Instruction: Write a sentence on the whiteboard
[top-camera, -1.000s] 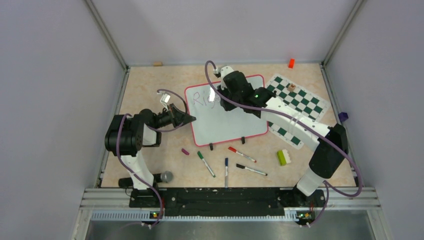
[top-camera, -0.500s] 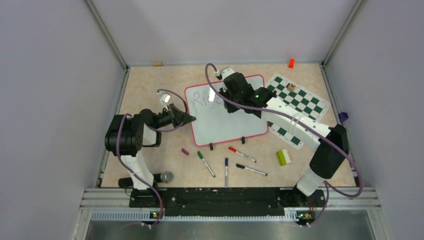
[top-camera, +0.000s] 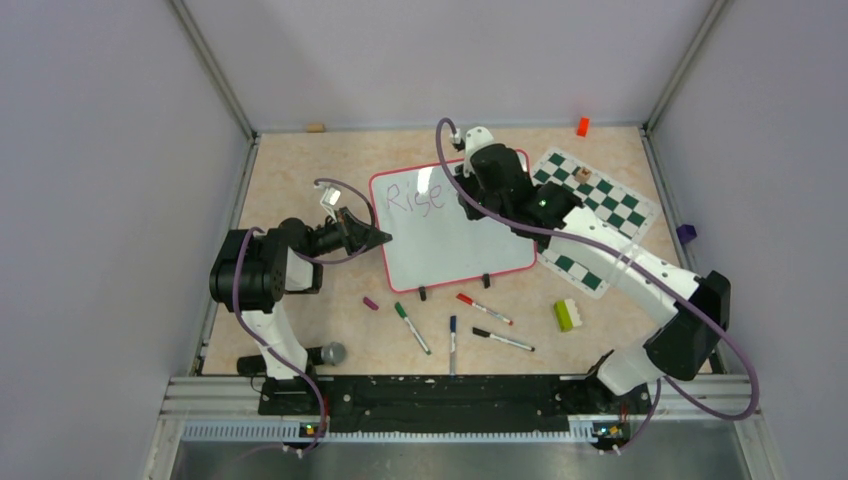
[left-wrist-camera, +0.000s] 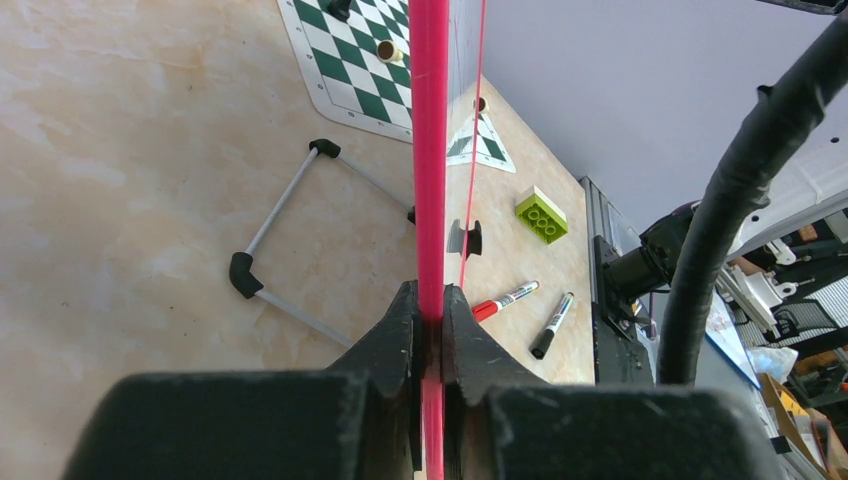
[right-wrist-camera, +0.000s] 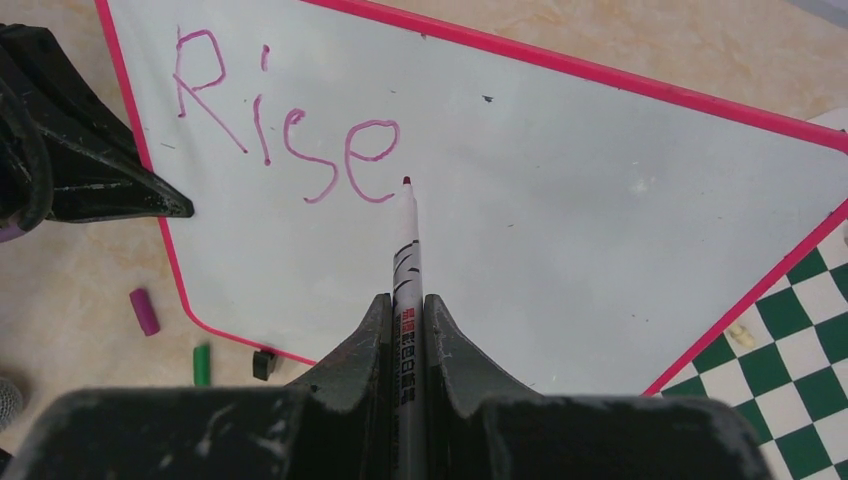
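The whiteboard (top-camera: 455, 245) stands tilted on two black feet mid-table. The sentence (top-camera: 414, 196) reads only "Rise" in purple at the board's top left, and also shows in the right wrist view (right-wrist-camera: 285, 125). My left gripper (top-camera: 383, 237) is shut on the board's red left rim (left-wrist-camera: 430, 150), jaws clamped either side (left-wrist-camera: 430, 310). My right gripper (top-camera: 468, 188) hovers over the board's upper middle, shut (right-wrist-camera: 405, 305) on a white marker (right-wrist-camera: 405, 245). The marker's tip sits just right of the "e".
Red (top-camera: 484, 308), green (top-camera: 411, 327), blue (top-camera: 452, 343) and black (top-camera: 503, 340) markers and a purple cap (top-camera: 370, 303) lie in front of the board. The chess mat (top-camera: 595, 205) lies to the right, with a green brick (top-camera: 568, 314) nearby. A microphone (top-camera: 333, 353) lies by the left base.
The right arm has moved to the right along the top line. The word has grown from "Ris" to "Rise". The left gripper has not moved.
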